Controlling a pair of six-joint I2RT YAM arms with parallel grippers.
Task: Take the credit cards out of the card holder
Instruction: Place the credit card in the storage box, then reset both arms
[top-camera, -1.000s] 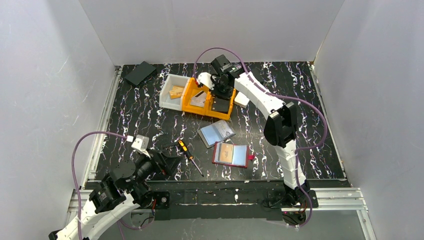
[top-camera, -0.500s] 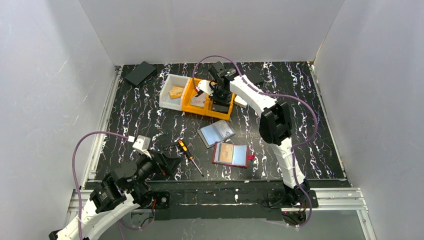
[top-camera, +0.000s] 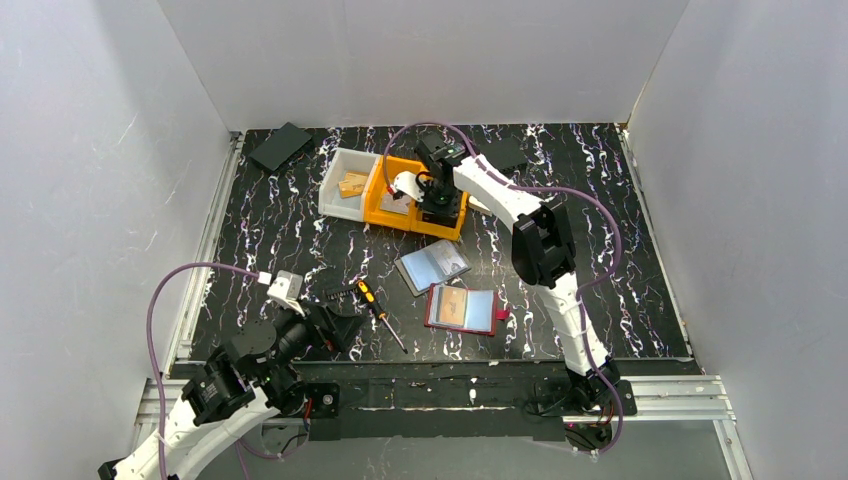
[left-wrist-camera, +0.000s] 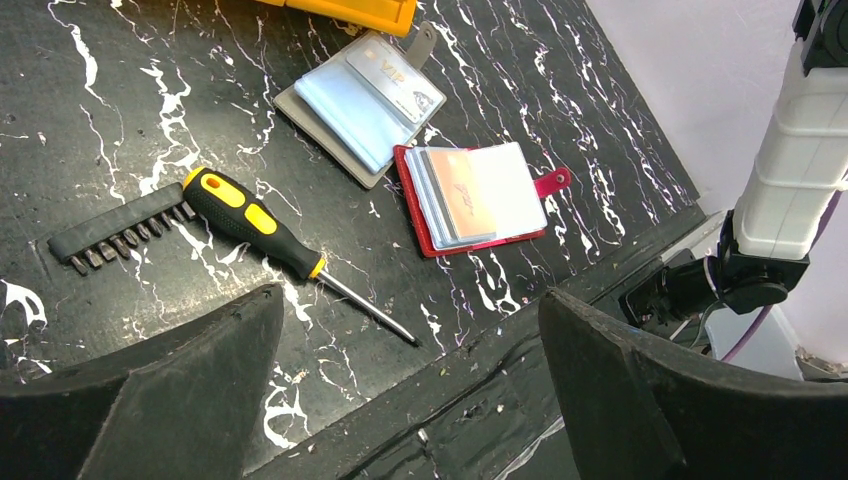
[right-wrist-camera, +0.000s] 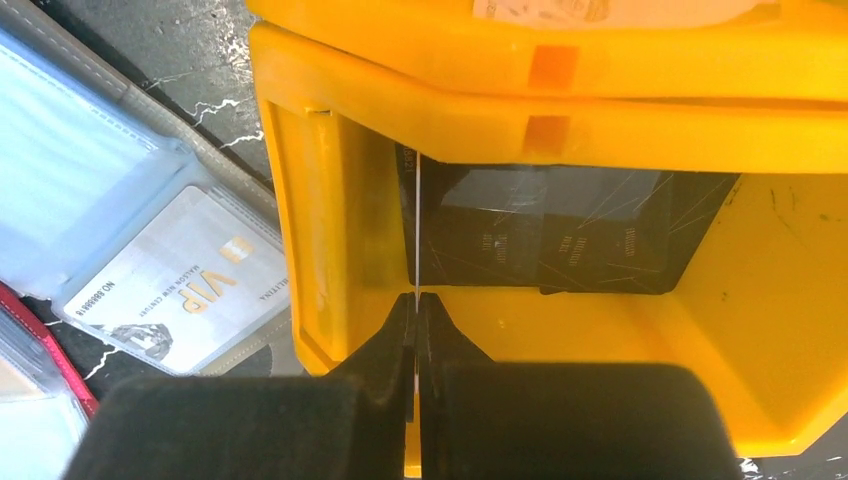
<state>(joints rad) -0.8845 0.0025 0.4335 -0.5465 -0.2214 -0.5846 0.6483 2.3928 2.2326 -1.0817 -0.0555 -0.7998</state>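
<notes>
My right gripper (right-wrist-camera: 416, 312) is shut on a thin white credit card (right-wrist-camera: 417, 225), seen edge-on, over the near compartment of the orange bin (right-wrist-camera: 330, 250). In the top view the card (top-camera: 405, 184) hangs at that gripper (top-camera: 422, 192) above the bin (top-camera: 452, 224). A dark card (right-wrist-camera: 560, 232) lies in the compartment. A grey card holder (top-camera: 432, 265) lies open with a VIP card (right-wrist-camera: 190, 282) and light blue sleeves. A red card holder (top-camera: 462, 308) lies open with an orange card (left-wrist-camera: 465, 190). My left gripper (left-wrist-camera: 410, 400) is open and empty near the front edge.
A white bin (top-camera: 348, 183) with tan items stands left of the orange bin. A yellow-handled screwdriver (top-camera: 378, 312) and a black bit strip (top-camera: 335, 294) lie front left. A black pad (top-camera: 280, 146) lies at the back left, another black object (top-camera: 508, 155) behind the right arm.
My right gripper has moved a little left and toward me over the orange bin, turning the white card with it. The left arm has not moved.
</notes>
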